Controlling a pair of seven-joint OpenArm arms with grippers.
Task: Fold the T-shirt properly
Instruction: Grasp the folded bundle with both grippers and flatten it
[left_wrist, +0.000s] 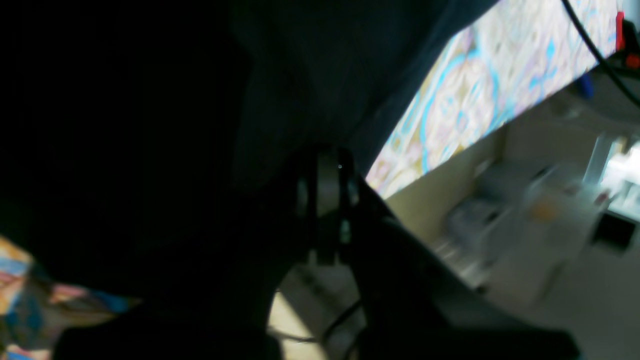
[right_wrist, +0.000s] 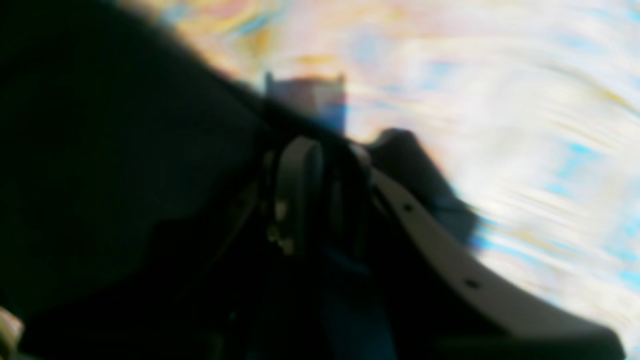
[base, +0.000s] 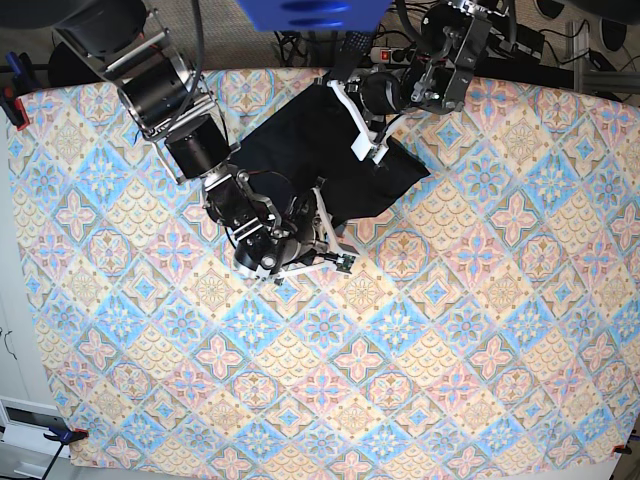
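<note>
A plain black short-sleeved cloth T-shirt (base: 300, 150) is seen from above in the upper middle of the frame, bunched into a rough dark patch on a table covered with a patterned cloth of pastel blue, pink and yellow diamonds (base: 450, 330). The garment is gripped from two sides, apparently so that one part can be lifted and carried over the rest as a fold.

The left hand (base: 372, 150) is reached in from the upper right of the overhead view, onto the shirt's right-hand edge. Its jaws are pressed fully together, and in its wrist view black fabric is draped right over them, so a pinch on the shirt is judged likely.

The right hand (base: 322, 232) is reached in from the upper left, at the shirt's lower edge. Its jaws are held slightly apart, and dark cloth is seen caught between them in its wrist view. Both wrist views are blurred.

The fold is judged to be under way, not finished.
</note>
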